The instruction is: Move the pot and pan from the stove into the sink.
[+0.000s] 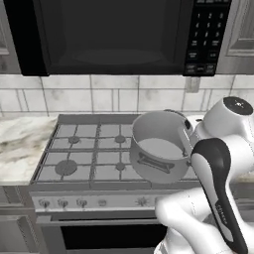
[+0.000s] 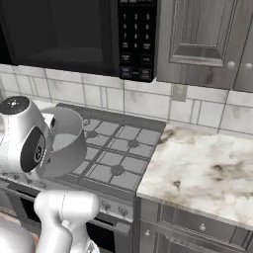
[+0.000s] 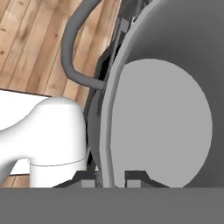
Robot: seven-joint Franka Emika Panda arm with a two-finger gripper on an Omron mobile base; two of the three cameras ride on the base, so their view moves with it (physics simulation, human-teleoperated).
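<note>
While the pot hangs tilted over the stove's right side, lifted clear of the grates, the gripper has its jaws clamped on the pot's wall at the rim, one finger inside and one outside. Judging by this, the first carry is underway; nothing has reached a sink. Count: one pot, one stove, six visible burners.

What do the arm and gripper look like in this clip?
The arm is glossy white, built of rounded, bulbous segments. One link carries a long black panel with small pale lettering, too small to read. A joint ends in a round dark cap with pale marks. The gripper has two small dark, blocky fingertips. No cables show.
</note>
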